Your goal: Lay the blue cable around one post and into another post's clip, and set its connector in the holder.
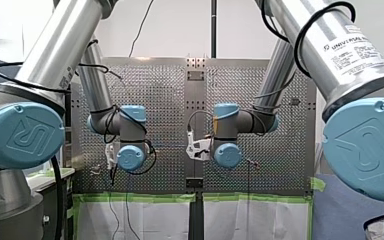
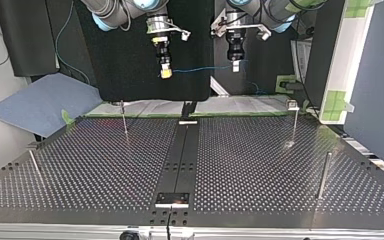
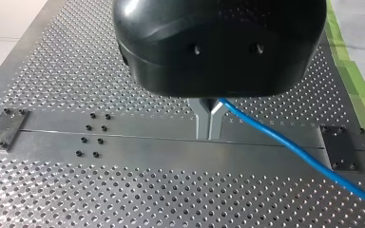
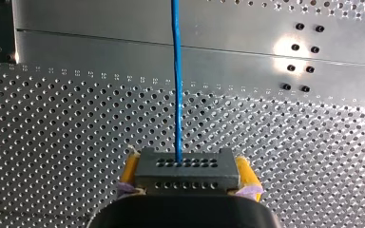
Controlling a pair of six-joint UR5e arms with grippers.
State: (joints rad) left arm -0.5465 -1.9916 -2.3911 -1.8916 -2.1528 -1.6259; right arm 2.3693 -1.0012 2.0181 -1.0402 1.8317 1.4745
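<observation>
Both grippers hang high above the perforated table [image 2: 260,165] with the blue cable [image 2: 200,69] stretched level between them. My right gripper [image 2: 165,73], at the top view's left, is shut with its yellow pads [image 4: 130,172] on the cable's dark grey connector [image 4: 186,170]. From that block the cable [image 4: 176,80] runs straight ahead. My left gripper [image 2: 235,66], at the top view's right, has its metal fingers [image 3: 202,124] shut on the cable [image 3: 285,145], which trails off to one side of them. The cable touches no post.
Thin posts stand on the table: one at the back left [image 2: 124,118], one at the back right [image 2: 295,122], one at the near right [image 2: 323,175], one leaning at the near left [image 2: 34,165]. A small plate [image 2: 172,199] sits on the centre strip near the front edge.
</observation>
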